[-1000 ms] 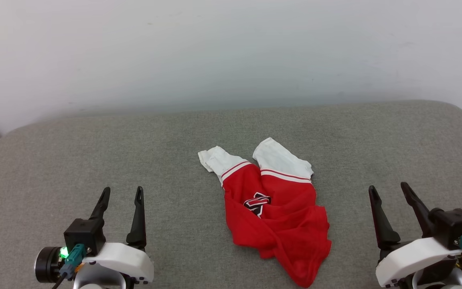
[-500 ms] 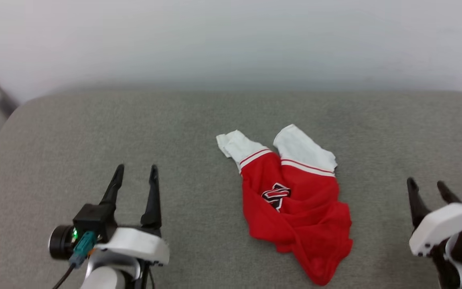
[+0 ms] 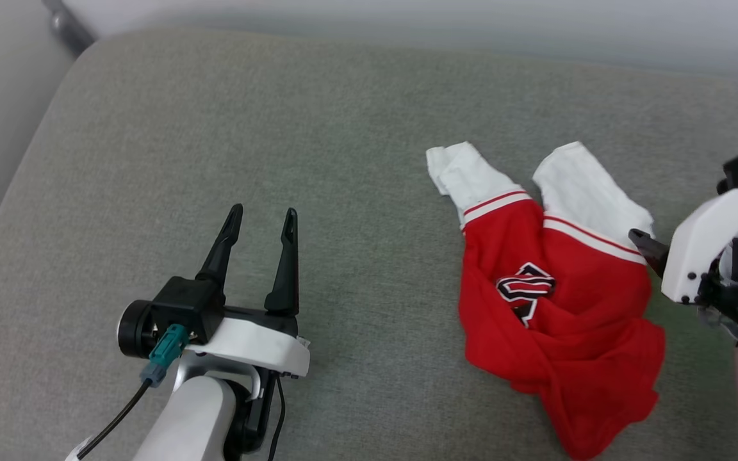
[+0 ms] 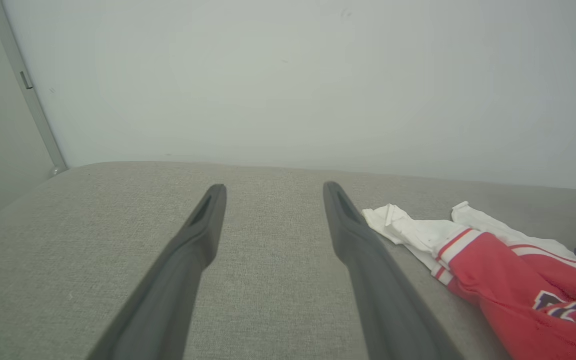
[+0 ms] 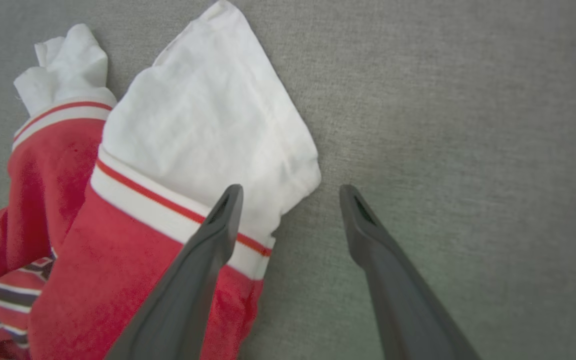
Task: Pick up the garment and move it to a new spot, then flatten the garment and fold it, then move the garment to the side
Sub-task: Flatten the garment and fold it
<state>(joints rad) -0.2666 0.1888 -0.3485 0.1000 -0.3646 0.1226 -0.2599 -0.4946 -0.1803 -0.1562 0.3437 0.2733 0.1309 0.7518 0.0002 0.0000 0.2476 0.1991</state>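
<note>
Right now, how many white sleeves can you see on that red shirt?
2. The crumpled sleeve lies at the shirt's far end, on the left. The flatter sleeve lies beside it on the right, with the right pincer open over its edge. None looks hidden.

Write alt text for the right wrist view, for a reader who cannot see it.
The open right gripper points down at a crumpled red garment, one dark finger over the striped hem of its white sleeve, the other over the bare grey fabric surface. Nothing is gripped.
</note>
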